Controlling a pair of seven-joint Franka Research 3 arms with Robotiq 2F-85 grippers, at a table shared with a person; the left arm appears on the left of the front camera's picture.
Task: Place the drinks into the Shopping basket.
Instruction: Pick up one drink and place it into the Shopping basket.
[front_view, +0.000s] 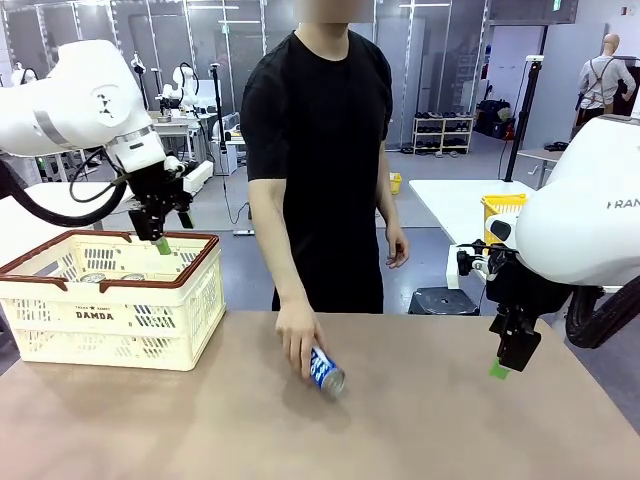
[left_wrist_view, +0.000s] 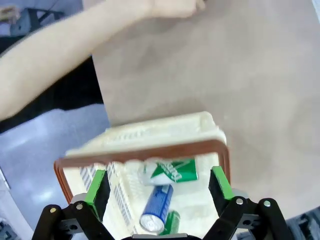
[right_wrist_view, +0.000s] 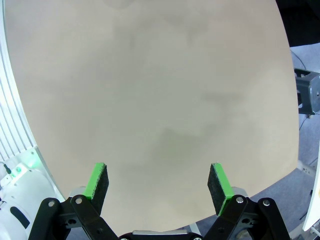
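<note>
The cream Shopping basket (front_view: 110, 300) with brown rim and "DAMDA" print stands at the table's left. My left gripper (front_view: 160, 240) hangs open above it with nothing between its fingers. Through the left wrist view the basket (left_wrist_view: 150, 152) holds a green can (left_wrist_view: 170, 171), a blue and white can (left_wrist_view: 156, 207) and part of another green can (left_wrist_view: 171, 220) under my open left gripper (left_wrist_view: 159, 184). In the table's middle a person's hand (front_view: 296, 340) holds a blue and white can (front_view: 326, 370) lying on its side. My right gripper (front_view: 505, 360) hangs open over the right side; it (right_wrist_view: 158, 182) faces bare tabletop.
The brown table (front_view: 400, 420) is bare but for the hand and its can between the basket and the right arm. The person stands at the far edge in a black shirt. A yellow mesh basket (front_view: 500, 212) sits on a white table behind the right arm.
</note>
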